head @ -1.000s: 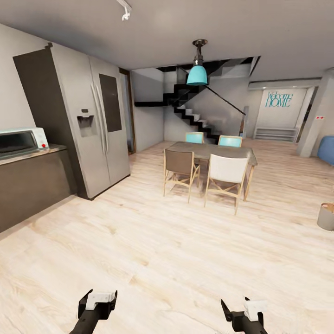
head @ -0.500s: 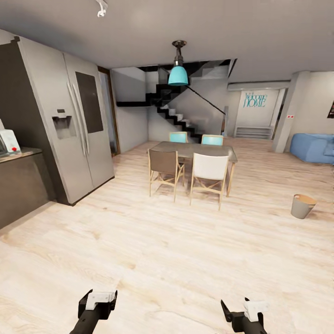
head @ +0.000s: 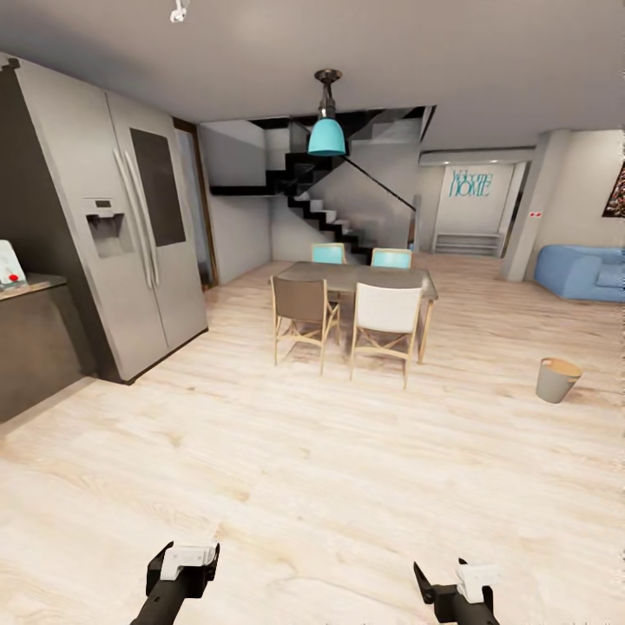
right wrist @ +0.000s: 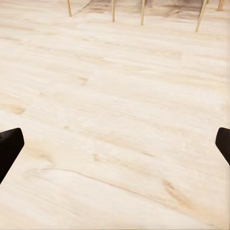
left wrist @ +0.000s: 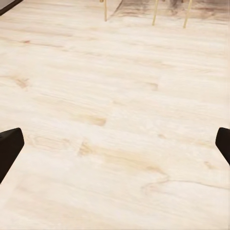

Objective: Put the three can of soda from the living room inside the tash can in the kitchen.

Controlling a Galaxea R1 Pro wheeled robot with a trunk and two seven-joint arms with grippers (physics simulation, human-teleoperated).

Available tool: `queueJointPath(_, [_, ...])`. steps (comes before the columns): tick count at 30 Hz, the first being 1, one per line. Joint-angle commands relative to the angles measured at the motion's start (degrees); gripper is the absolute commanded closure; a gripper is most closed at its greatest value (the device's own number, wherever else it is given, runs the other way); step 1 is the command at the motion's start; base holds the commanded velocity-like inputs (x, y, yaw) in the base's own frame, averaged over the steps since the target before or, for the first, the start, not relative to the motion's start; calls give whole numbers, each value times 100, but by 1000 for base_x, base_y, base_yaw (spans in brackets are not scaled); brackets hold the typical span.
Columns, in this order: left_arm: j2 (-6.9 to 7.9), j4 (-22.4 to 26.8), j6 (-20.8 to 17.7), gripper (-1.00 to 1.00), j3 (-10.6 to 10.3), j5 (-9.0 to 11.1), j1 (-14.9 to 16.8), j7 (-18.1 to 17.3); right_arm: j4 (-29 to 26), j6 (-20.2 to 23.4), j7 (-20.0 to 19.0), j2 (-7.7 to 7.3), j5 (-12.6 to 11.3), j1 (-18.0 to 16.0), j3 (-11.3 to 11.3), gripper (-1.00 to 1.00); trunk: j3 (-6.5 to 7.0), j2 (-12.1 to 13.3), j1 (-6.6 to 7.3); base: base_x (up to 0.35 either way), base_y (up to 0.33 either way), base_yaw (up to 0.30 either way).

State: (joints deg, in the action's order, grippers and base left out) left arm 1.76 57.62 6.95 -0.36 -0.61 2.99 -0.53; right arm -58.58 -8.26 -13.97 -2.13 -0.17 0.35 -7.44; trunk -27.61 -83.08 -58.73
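Camera panned right, nothing in the scene itself moved. Fridge (head: 130,226) slid toward the left edge, microwave (head: 10,265) now mostly cut off there. Bin (head: 556,379) went from the right edge to well inside the frame. Sofa (head: 583,272) now visible at mid-right, table (head: 356,279) shifted left.

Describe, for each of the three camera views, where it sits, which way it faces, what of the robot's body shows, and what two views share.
Head view: on the robot's head, facing forward and down across the pale wood plank floor toward the grey dining table and tapered grey metal bin; left gripper and right gripper at its lower edge.
Left wrist view: near the left gripper, facing the floor; black fingertips spread wide.
Right wrist view: near the right gripper, likewise.
Shared: both wrist views catch wooden chair legs.
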Motion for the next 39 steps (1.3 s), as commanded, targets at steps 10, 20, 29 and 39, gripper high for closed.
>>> queueJointPath(10, [0,0,3,-100,-1,-5,0,0,8,0,0,-2,0,0,-11,-100,-77,0,0,0,0,-138])
queueJointPath(20, [0,-3,4,-100,-2,-9,0,0,13,-1,0,3,1,0,12,-100,-107,0,0,4,0,-85])
queueJointPath(29, [0,-5,1,-100,-19,-24,0,13,14,0,0,5,0,0,5,-100,-108,0,0,209,-30,-213])
queueJointPath(39, [0,-5,0,-100,-20,-27,0,9,14,-5,0,2,0,0,-5,-100,-108,0,0,285,-137,-203])
